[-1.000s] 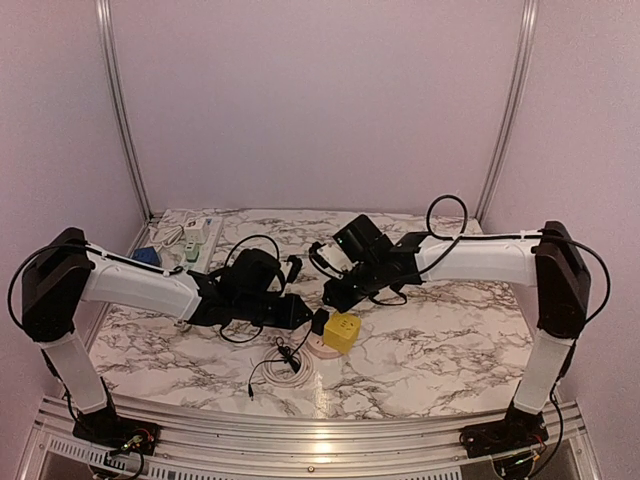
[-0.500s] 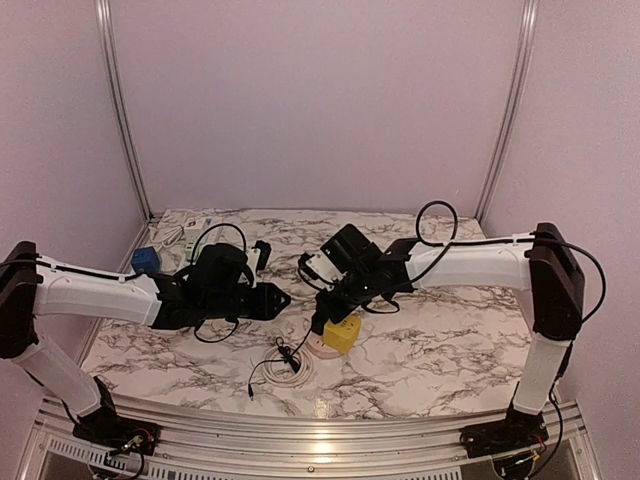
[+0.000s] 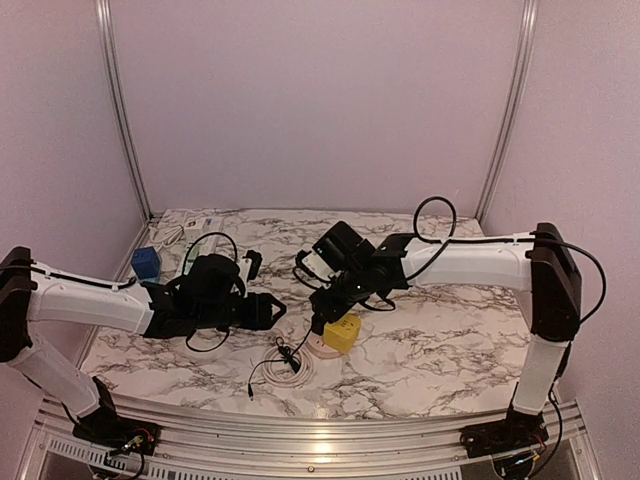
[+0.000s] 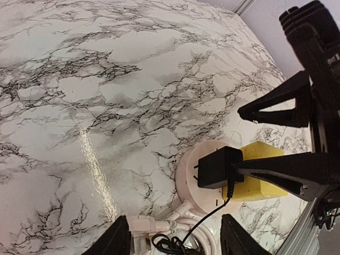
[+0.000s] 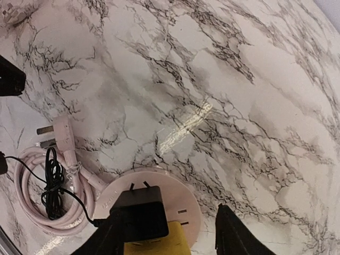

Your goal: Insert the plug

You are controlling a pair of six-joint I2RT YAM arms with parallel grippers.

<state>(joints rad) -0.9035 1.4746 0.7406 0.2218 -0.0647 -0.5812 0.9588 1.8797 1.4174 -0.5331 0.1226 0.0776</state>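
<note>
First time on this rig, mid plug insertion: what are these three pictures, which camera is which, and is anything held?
Two white-and-black robot arms stand at the near table edge. The wide picture looks down from above and behind them; the other two come from cameras on each wrist. On the marble-patterned table lie a round pale socket disc, a black adapter plug on it, a yellow cube beside that, and a coiled pale cord. A blue box sits far left. The right gripper straddles the plug with jaws apart, apparently not clamping it. The left gripper hangs open nearby, holding nothing.
</note>
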